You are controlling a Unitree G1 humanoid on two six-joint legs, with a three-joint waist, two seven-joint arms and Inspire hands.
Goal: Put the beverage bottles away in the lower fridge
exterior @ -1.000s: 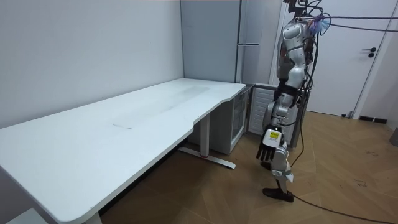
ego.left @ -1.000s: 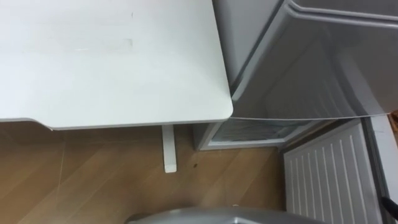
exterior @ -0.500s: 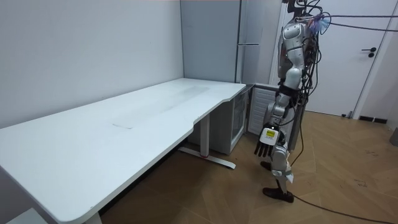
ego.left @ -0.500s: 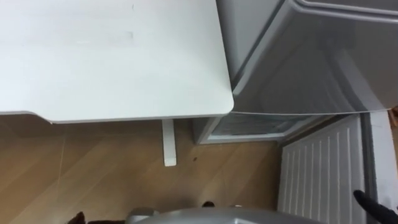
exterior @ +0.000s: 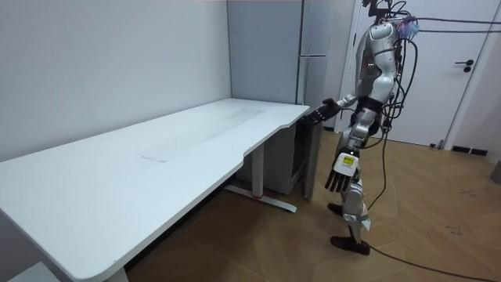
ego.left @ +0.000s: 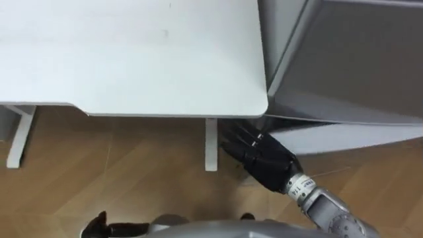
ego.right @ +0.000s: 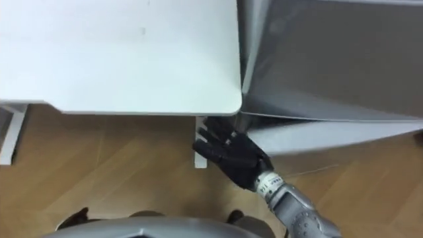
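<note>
The grey fridge stands at the right end of the white desk. Its lower door juts out a little below the upper part, close to the cabinet. My right hand reaches forward from the lower right with straight, spread fingers. It is open, just under the desk corner and at the left edge of the lower door. In the room view this right hand is stretched out toward the fridge. My left hand hangs open beside my leg.
A white desk leg stands on the wooden floor right beside my right hand. A second leg is at the far left. In the room view a white door is behind me, with open floor around it.
My right arm has swung up from my side toward the fridge. The lower door, earlier wide open with its ribbed white inside showing, now lies close to the cabinet. The camera has shifted.
</note>
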